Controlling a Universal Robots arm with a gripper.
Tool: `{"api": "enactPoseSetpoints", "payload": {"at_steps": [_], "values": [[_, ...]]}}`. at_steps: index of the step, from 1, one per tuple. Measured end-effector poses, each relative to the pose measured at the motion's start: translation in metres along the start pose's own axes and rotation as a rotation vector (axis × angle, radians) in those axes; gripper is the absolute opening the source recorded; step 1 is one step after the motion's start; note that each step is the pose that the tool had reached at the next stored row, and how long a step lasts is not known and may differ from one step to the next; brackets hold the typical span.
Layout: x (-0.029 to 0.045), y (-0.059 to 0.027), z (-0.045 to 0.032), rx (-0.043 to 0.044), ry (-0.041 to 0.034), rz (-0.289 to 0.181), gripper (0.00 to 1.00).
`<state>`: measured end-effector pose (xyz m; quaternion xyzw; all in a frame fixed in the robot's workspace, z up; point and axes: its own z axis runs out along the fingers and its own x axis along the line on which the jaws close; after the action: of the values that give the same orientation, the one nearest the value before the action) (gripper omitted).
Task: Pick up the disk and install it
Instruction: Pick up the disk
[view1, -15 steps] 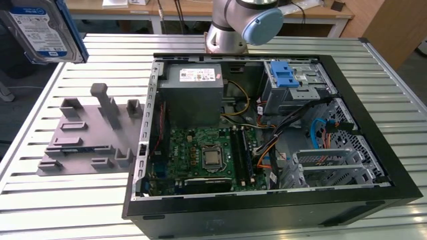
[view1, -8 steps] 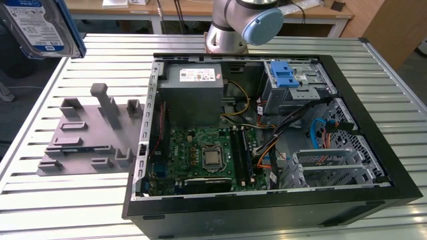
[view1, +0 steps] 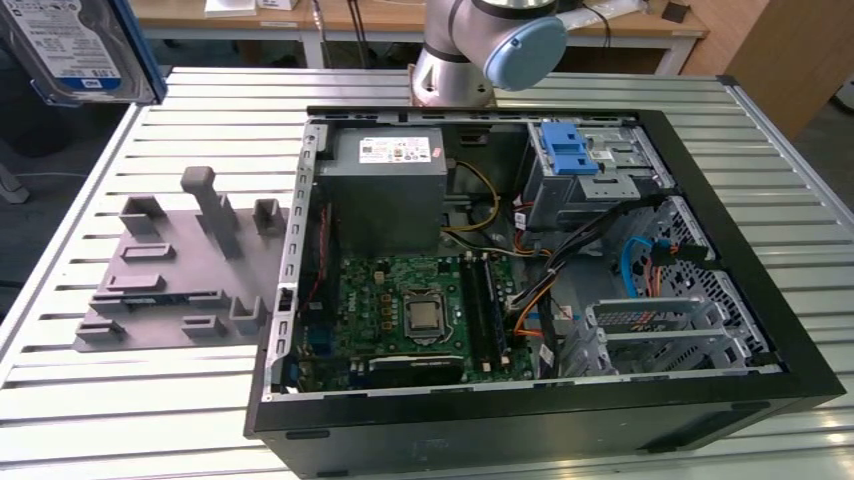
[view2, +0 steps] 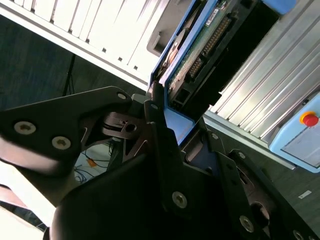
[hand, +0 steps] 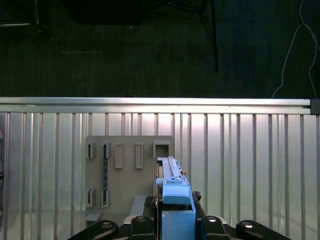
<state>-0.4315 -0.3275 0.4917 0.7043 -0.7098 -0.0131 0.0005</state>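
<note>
The disk, silver with a blue-and-white label and a blue frame, hangs high above the table's far corner at the exterior view's left. In the first wrist view the disk stands edge-on, its blue frame between the black fingers of my gripper. The second wrist view shows the disk from its green circuit-board side, with my gripper shut on its upper end. It is well above the grey holder plate and touches nothing else.
An open black computer case lies on the slatted metal table, with a motherboard, cables and a drive bay with a bright blue latch. The grey holder plate lies beside the case. The arm's base stands behind the case.
</note>
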Motion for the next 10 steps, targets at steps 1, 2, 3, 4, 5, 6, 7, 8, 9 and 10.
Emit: {"api": "enactPoseSetpoints", "payload": {"at_steps": [1, 2, 3, 4, 5, 6, 7, 8, 9, 10], "values": [[0.0, 0.0, -0.0003, 0.0, 0.0, 0.0, 0.36], [0.0, 0.0, -0.0003, 0.0, -0.0001, 0.0, 0.36], [0.0, 0.0, -0.0003, 0.0001, -0.0001, 0.0, 0.36], [0.0, 0.0, -0.0003, 0.0001, -0.0001, 0.0, 0.36], [0.0, 0.0, -0.0004, 0.0, 0.0, 0.0, 0.36], [0.0, 0.0, -0.0004, 0.0, 0.0, 0.0, 0.36], [0.0001, 0.0001, -0.0004, 0.0, 0.0, 0.0, 0.36], [0.0008, 0.0001, -0.0005, -0.0002, 0.0, 0.0, 0.36], [0.0019, 0.0001, -0.0005, -0.0001, 0.0, 0.0, 0.36], [0.0036, 0.0, -0.0005, 0.0, -0.0001, 0.0, 0.36]]}}
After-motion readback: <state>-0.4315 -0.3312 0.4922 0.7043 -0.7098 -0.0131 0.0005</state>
